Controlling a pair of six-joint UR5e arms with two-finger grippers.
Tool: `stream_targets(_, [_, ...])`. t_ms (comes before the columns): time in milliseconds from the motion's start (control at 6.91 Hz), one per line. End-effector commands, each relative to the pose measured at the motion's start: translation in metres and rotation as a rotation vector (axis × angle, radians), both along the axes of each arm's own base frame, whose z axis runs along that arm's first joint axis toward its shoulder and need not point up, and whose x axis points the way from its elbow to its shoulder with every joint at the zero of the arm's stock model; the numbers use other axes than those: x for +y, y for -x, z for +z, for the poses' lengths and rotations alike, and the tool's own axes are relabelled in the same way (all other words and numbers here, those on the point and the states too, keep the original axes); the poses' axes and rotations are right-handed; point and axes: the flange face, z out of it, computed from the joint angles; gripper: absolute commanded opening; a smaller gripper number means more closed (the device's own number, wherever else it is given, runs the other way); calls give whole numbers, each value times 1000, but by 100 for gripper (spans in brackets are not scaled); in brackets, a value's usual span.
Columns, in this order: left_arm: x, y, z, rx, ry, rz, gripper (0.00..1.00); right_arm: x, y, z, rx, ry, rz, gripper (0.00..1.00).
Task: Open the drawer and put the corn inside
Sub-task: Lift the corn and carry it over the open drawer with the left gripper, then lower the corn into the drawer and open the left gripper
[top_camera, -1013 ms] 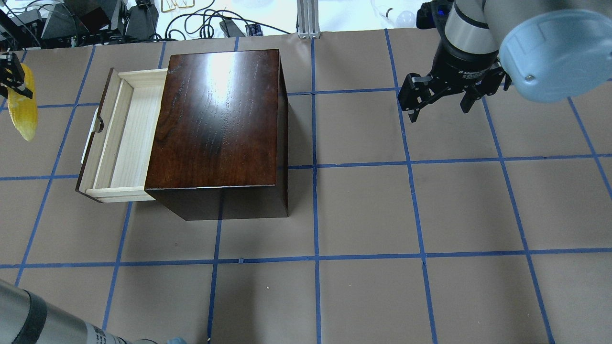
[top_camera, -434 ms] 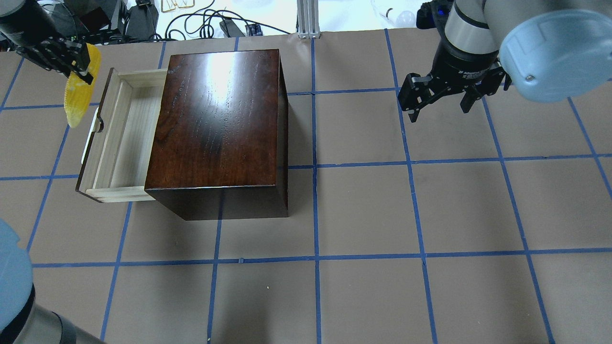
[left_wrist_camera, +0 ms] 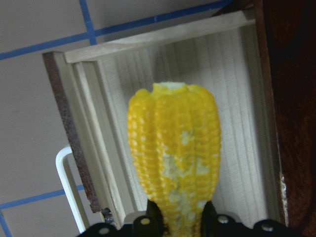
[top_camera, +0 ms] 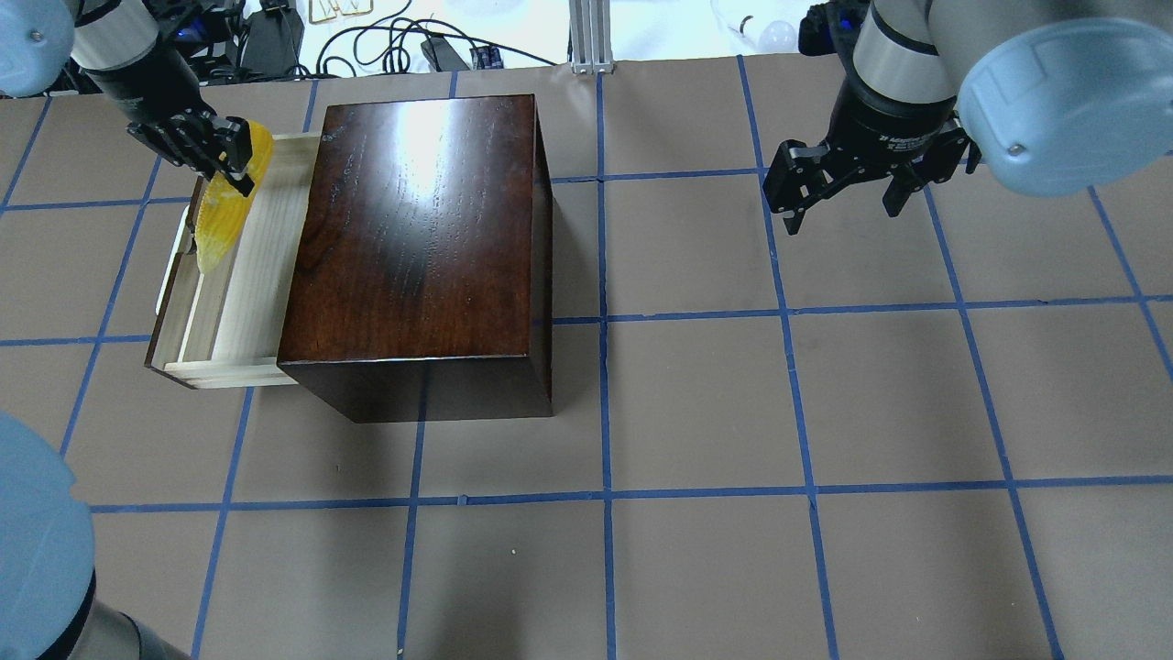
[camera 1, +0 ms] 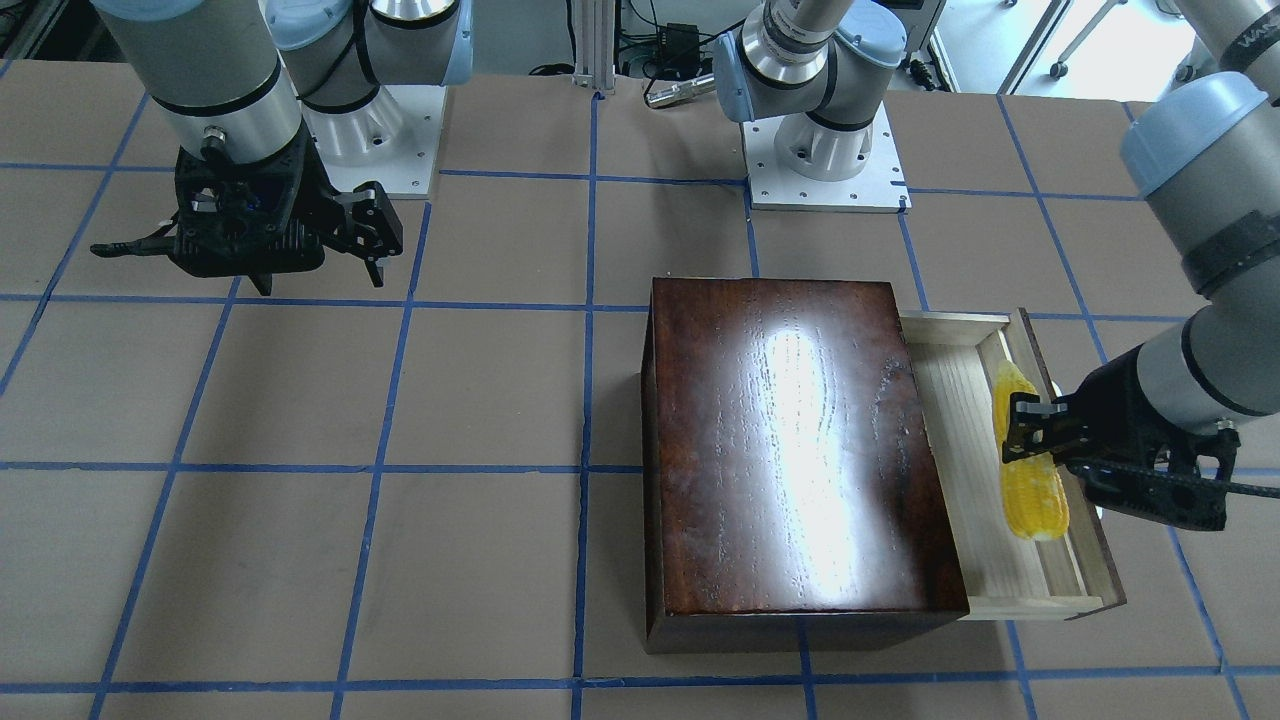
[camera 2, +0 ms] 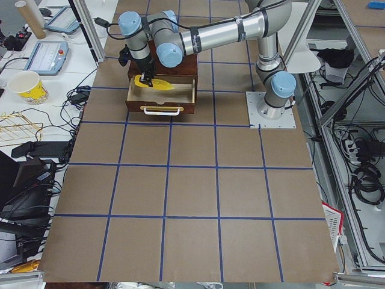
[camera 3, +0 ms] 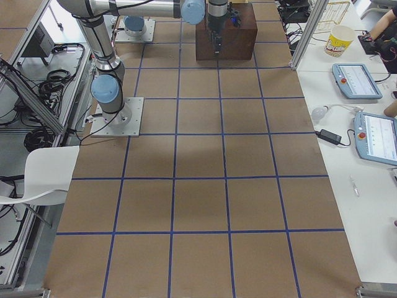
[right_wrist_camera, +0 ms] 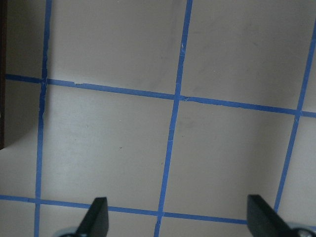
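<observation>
The pale wood drawer (top_camera: 240,302) stands pulled out of the glossy dark-brown box (top_camera: 422,238), its white loop handle (left_wrist_camera: 69,187) at the outer side. My left gripper (top_camera: 224,160) is shut on the yellow corn (top_camera: 224,215) and holds it above the drawer's far end. The corn (camera 1: 1030,470) hangs lengthwise over the tray (camera 1: 960,420), also in the left wrist view (left_wrist_camera: 173,158). My right gripper (top_camera: 843,197) is open and empty above the table, far right of the box.
The brown table (top_camera: 696,412) carries a blue tape grid. Cables and gear (top_camera: 385,41) lie beyond its far edge. The arm bases (camera 1: 820,150) stand behind the box in the front view.
My left gripper has carried the corn rightward from beyond the drawer's front panel to over the open drawer. The right arm has not moved.
</observation>
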Motion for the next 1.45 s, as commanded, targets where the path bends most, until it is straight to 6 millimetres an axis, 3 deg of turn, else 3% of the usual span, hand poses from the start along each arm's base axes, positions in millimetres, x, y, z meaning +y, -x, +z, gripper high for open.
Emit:
stream_targets(0, [1,-2,-19,11,-33,-7,0,0,0,0,0,0,0,100])
stream_targets(434, [-16,-9,-60,16,-64,20,0,0,0,0,0,0,0,100])
stream_targets(723, [-19,-8,-75,17,-89,103,1,0,-2,0,0,0,3,100])
stream_targets(868, [-20,-8,-71,15,-79,101,53,0,-2,0,0,0,3,100])
stream_targets(1013, [-19,-7,-67,14,-73,102,81,0,-2,0,0,0,3,100])
stream_targets(1157, [-17,-4,-54,12,-53,100,100,0,0,0,0,0,0,100])
stream_targets(1302, [-17,0,-44,3,-38,91,100,0,-2,0,0,0,3,100])
